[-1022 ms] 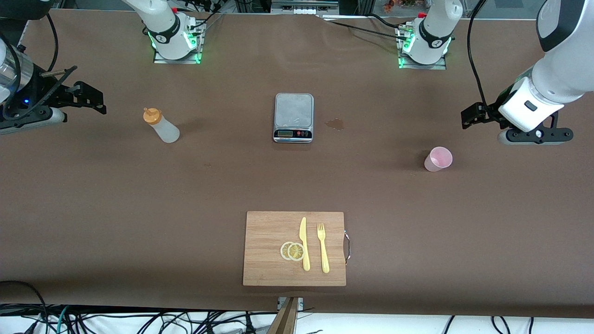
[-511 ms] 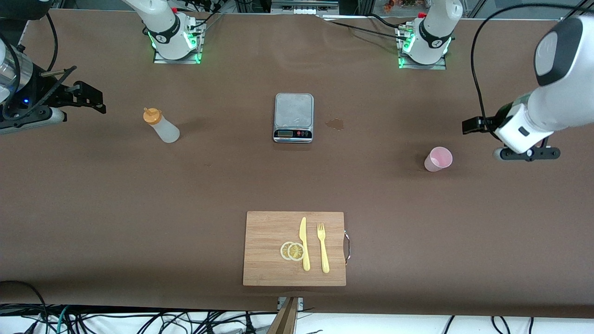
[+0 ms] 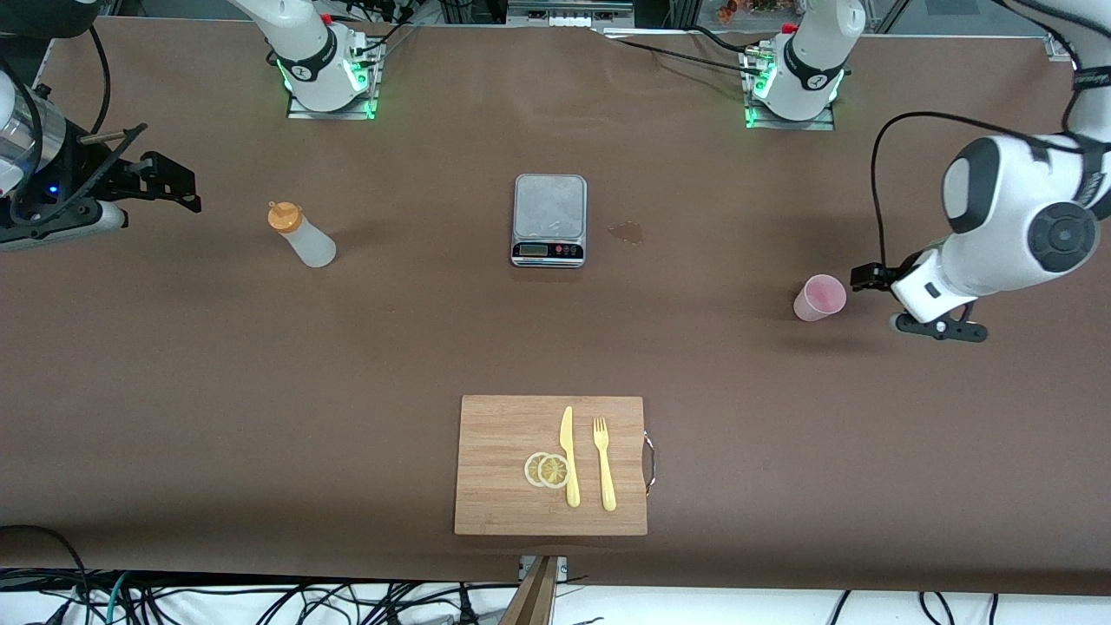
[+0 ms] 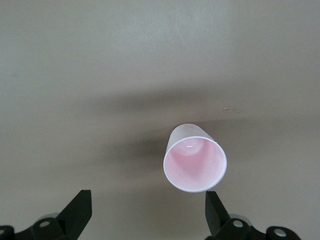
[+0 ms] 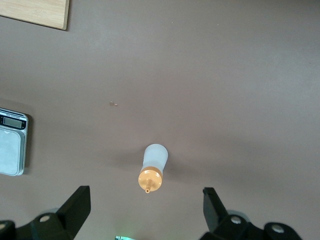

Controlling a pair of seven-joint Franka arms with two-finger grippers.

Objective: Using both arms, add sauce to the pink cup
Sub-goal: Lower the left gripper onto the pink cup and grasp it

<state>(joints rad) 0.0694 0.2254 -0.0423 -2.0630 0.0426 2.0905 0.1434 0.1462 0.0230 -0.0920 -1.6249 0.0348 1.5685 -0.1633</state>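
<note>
At the left arm's end of the counter (image 3: 174,365), the pink cup (image 3: 819,298) stands upright and empty, and the left hand (image 3: 868,278) is moving down toward it with its fingers spread wide and nothing between them; in the left wrist view the cup (image 4: 195,157) lies ahead of the two fingertips and nearer to one, not yet between them. That looks like an approach from above to steady or lift the cup for pouring. Toward the right arm's end, the sauce (image 3: 300,234) stands upright, its orange cap on. The right hand (image 3: 178,187) waits near it, jaws released and empty, and the right wrist view shows the bottle (image 5: 152,169) framed between the open fingers. Between them sits a grey scale (image 3: 549,219); its display is too small to read. A cutting board (image 3: 503,434) nearer the front camera carries a knife (image 3: 568,456), fork (image 3: 603,463) and lemon slices (image 3: 547,470). No brand or label is legible.
</note>
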